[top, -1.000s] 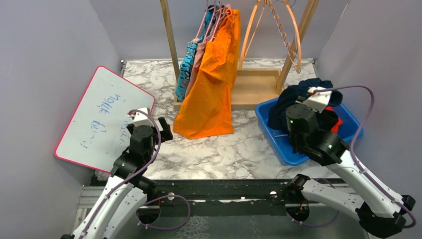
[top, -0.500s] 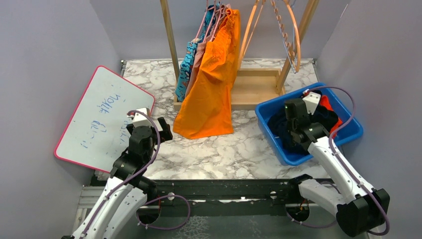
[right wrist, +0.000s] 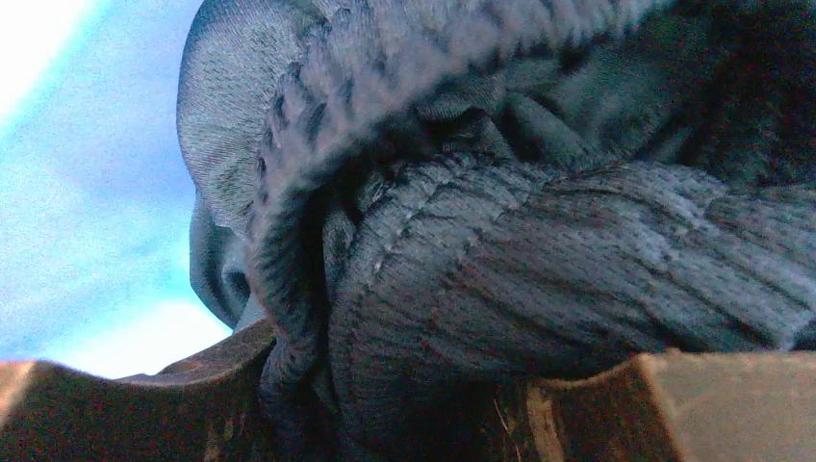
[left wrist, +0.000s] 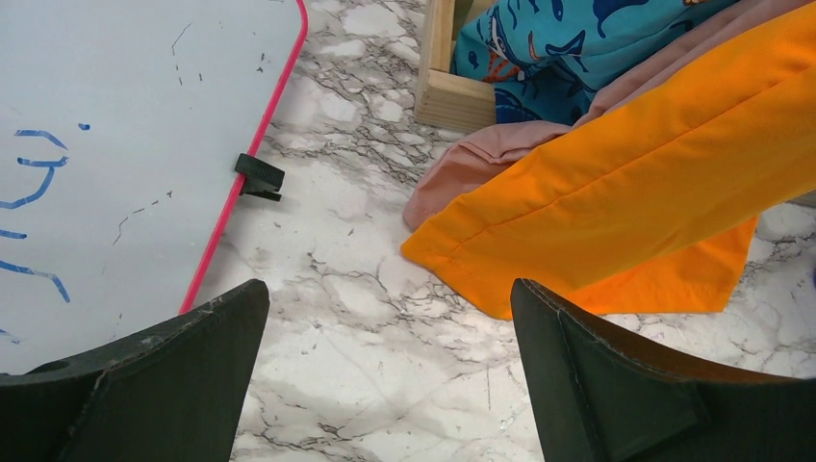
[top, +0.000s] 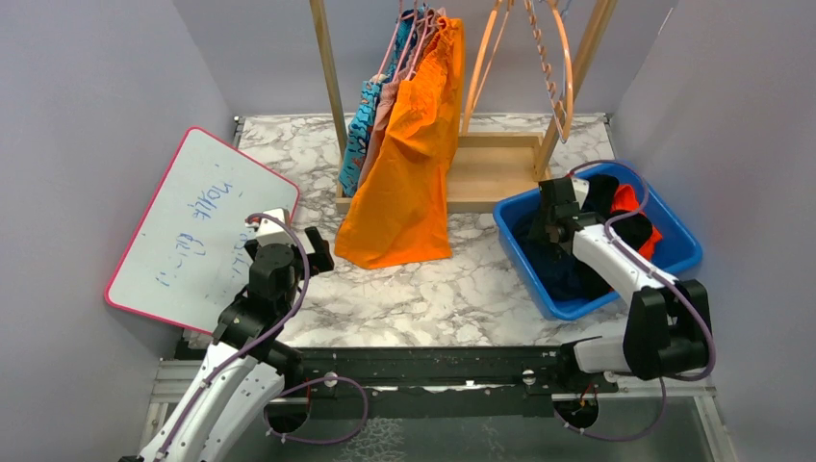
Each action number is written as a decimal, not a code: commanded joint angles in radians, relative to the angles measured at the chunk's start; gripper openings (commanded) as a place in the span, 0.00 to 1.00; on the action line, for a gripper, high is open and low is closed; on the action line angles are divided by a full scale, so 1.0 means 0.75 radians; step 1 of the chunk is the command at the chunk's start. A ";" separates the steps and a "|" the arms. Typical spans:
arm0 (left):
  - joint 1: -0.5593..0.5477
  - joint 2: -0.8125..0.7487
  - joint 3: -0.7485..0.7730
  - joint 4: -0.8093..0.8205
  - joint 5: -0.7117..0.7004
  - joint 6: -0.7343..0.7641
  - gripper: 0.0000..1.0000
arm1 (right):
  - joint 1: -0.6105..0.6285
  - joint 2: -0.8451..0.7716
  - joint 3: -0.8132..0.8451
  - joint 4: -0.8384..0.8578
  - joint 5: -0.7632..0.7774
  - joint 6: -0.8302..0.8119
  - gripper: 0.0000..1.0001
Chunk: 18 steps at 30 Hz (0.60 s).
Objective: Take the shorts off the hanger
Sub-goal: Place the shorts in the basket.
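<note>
Inside the blue bin [top: 568, 306], your right gripper [right wrist: 414, 414] sits buried in dark shorts [right wrist: 539, 269]; whether it grips them cannot be told. Your left gripper [left wrist: 385, 375]: jaws wide, empty, over marble [left wrist: 366, 289]; orange shorts [left wrist: 625, 192] hang just ahead on the rack [top: 491, 173].

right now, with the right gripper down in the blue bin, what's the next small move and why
Probably open the right gripper wide and lift it straight up. The dark shorts already lie in the blue bin, yet fabric is bunched between its fingers in the wrist view, so rising early could drag them out. The orange shorts hang on the rack.
</note>
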 commanded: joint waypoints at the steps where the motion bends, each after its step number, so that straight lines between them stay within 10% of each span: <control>1: 0.007 -0.013 0.002 0.032 0.026 0.011 0.99 | -0.023 0.079 0.008 0.085 -0.176 -0.015 0.55; 18: 0.008 -0.004 0.002 0.033 0.039 0.013 0.99 | -0.025 -0.349 0.124 -0.079 -0.051 -0.051 0.75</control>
